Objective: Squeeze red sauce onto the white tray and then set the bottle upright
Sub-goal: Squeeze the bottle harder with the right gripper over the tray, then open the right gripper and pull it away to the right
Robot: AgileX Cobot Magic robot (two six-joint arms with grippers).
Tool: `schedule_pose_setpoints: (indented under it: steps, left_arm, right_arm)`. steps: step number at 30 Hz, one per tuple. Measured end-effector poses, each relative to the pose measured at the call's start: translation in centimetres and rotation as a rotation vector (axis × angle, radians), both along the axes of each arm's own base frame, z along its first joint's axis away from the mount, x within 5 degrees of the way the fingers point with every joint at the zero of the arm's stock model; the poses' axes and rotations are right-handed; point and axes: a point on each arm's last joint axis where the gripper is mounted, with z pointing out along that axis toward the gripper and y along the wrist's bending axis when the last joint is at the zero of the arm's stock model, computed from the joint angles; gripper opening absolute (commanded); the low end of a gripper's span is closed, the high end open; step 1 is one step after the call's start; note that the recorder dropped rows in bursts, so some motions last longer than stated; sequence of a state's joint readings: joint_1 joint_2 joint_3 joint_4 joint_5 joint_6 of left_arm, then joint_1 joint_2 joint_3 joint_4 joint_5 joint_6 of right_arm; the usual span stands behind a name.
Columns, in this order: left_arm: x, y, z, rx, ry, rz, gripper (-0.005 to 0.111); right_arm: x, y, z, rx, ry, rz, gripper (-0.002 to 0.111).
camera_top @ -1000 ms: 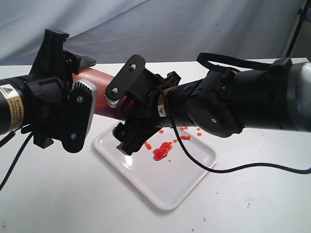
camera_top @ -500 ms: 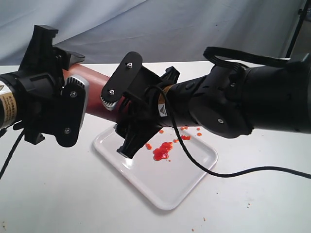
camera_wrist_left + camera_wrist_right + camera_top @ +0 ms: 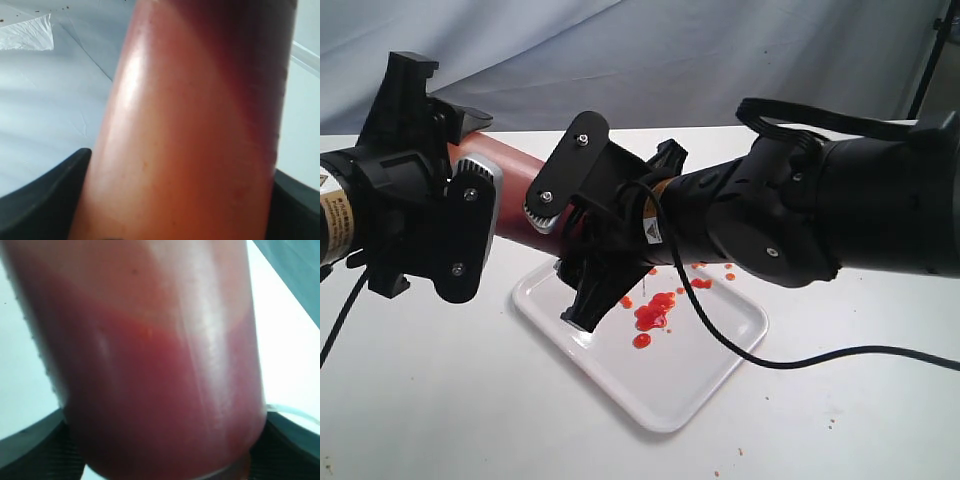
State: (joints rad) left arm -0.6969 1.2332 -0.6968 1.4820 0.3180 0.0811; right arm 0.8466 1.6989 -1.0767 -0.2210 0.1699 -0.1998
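Squeeze bottle [image 3: 520, 185], slanted in the air above the white tray [image 3: 720, 350], gripped firmly at its higher end by the left gripper [image 3: 458, 172] and lower down by the right gripper [image 3: 576, 228]; red sauce [image 3: 655, 310] lies in a blob and drops on the tray.

The bottle [image 3: 516, 188] hangs tilted over the white tray [image 3: 670, 392], dark red showing through its translucent wall, with the low end angled toward the tray (nozzle hidden). On the tray the red sauce [image 3: 655, 312] sits in a glossy blob near the middle, with one round drop just beside it and small specks toward the far edge.
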Motion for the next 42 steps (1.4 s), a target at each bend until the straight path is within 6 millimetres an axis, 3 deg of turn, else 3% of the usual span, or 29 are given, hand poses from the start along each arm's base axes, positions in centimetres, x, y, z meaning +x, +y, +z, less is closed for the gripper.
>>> schedule_pose_setpoints:
  steps: [3,7,9,20,31,39,42]
  left_arm:
    - [0.0,0.0,0.0,0.0,0.0,0.0,0.0]
    - [0.0,0.0,0.0,-0.001,0.001,0.003,0.0]
    - [0.0,0.0,0.0,-0.001,0.001,0.003,0.0]
    - [0.0,0.0,0.0,-0.023,0.014,0.015,0.0]
    - [-0.3,-0.7,0.1,-0.119,0.06,-0.005,0.0]
    - [-0.4,-0.9,0.1,-0.124,0.063,-0.024,0.0]
    - [-0.3,-0.8,0.1,-0.113,0.061,-0.017,0.0]
  right_arm:
    - [0.0,0.0,0.0,-0.006,0.004,-0.001,0.03]
    - [0.0,-0.1,-0.1,-0.007,0.005,-0.002,0.08]
    - [-0.1,0.0,-0.1,-0.006,0.007,-0.001,0.092]
    - [-0.6,0.1,0.4,0.001,0.011,0.002,0.093]
    - [-3.0,-1.5,6.8,0.145,-0.103,0.028,0.092]
    - [-3.3,-1.9,7.9,0.172,-0.133,0.03,0.092]
    - [-3.5,-3.5,10.2,0.222,-0.177,0.003,0.092]
